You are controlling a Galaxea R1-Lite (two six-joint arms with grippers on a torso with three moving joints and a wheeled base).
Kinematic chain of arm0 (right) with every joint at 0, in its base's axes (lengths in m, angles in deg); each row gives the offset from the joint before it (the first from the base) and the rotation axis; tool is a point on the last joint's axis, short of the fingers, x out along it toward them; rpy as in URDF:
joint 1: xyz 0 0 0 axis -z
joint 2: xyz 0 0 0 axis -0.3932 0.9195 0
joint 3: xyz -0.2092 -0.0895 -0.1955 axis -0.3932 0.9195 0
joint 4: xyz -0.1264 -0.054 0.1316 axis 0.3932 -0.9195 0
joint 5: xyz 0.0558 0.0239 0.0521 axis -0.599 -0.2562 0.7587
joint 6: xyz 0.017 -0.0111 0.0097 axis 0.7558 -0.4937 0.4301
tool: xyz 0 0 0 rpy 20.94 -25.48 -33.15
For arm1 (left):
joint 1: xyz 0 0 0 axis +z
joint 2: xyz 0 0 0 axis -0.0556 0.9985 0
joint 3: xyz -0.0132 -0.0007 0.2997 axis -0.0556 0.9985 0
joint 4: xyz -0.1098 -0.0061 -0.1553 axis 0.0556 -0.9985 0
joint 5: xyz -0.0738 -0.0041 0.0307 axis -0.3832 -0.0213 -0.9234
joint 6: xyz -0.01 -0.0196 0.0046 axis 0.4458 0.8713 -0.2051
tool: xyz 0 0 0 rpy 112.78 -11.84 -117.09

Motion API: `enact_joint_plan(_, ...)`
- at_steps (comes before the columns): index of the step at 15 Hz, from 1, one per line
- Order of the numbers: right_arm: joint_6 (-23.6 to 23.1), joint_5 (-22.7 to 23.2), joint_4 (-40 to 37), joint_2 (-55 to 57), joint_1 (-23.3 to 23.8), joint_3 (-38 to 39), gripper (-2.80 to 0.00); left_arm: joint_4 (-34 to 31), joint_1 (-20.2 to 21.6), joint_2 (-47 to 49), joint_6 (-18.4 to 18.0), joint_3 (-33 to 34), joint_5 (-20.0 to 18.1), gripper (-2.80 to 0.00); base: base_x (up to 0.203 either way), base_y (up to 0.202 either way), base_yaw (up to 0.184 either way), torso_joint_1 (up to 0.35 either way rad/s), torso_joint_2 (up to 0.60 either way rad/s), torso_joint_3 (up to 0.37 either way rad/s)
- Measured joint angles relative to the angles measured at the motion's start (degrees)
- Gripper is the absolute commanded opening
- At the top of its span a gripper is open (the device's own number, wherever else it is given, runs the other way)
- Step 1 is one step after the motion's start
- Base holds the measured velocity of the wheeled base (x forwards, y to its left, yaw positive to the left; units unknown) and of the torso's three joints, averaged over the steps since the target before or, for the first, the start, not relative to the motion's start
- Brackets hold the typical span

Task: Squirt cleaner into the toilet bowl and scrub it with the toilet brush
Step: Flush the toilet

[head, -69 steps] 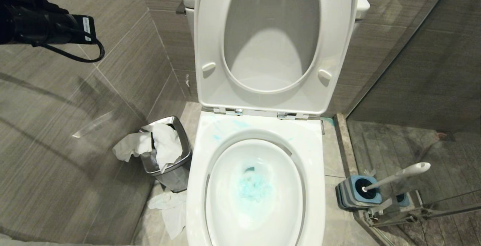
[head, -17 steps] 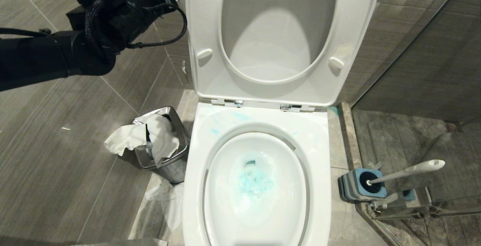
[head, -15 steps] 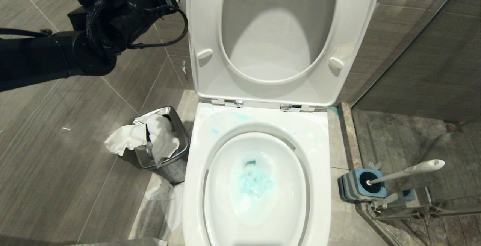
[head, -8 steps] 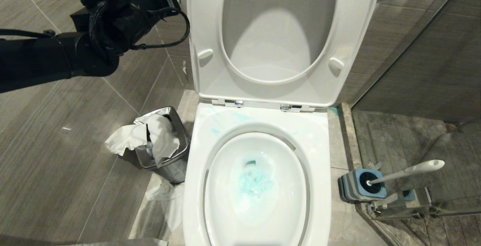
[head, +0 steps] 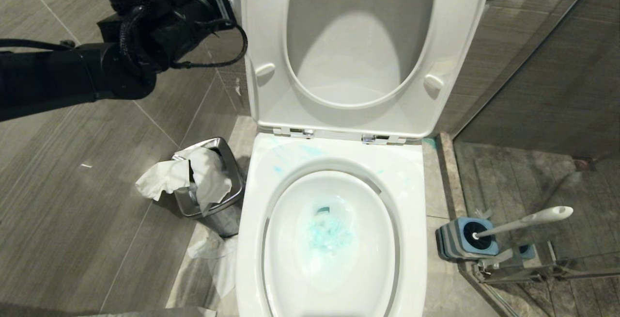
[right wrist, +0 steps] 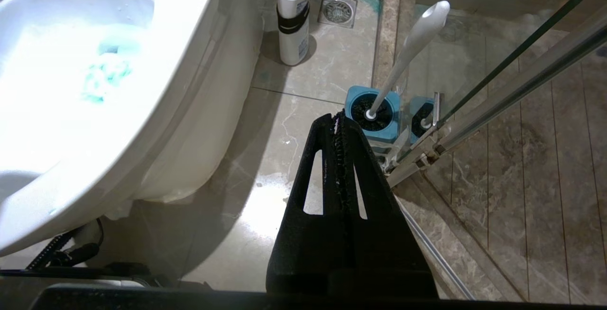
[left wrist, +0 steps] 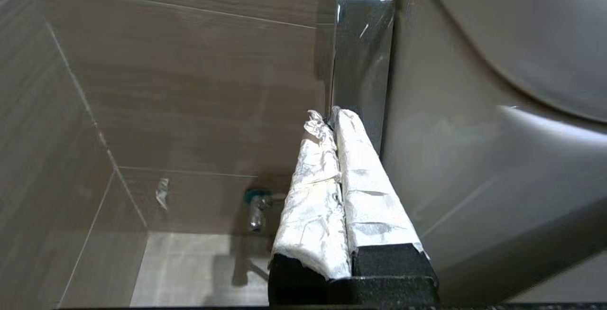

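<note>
The white toilet bowl (head: pixel 411 200) stands open, seat and lid (head: pixel 450 40) raised. Turquoise cleaner (head: pixel 329 232) clouds the water, and thin blue smears (head: pixel 278 167) mark the back of the rim. The toilet brush (head: pixel 523 222) leans in its grey-and-blue holder (head: pixel 450 246) on the floor to the right. My left arm (head: pixel 145 31) reaches in beside the tank. My left gripper (left wrist: pixel 330 113) is shut, its fingers wrapped in white paper, tips at a chrome lever (left wrist: pixel 363 40); contact is unclear. My right gripper (right wrist: pixel 337 114) hangs shut and empty near the holder (right wrist: pixel 372 127).
A steel waste bin (head: pixel 227 215) stuffed with tissue stands left of the bowl, more tissue (head: pixel 220 259) on the floor. A white bottle with an orange cap (right wrist: pixel 293 16) stands beside the toilet base. A glass shower partition with a metal rail (right wrist: pixel 498 96) lies on the right.
Since the oldest frame the camera has shifted and my left arm has come in toward the tank. Over the last second it drifted slightly closer to the raised seat.
</note>
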Motion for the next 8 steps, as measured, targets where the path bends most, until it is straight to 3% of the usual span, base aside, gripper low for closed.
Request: enact_joint_plan(8,0.0,0.0,0.0,0.0,0.0,0.0,-2.8,-0.2,-0.1,0.5,-0.4,-0.2,-0.3,-2.8,0.0,0.0,0.0,0.0,0.0,0.0)
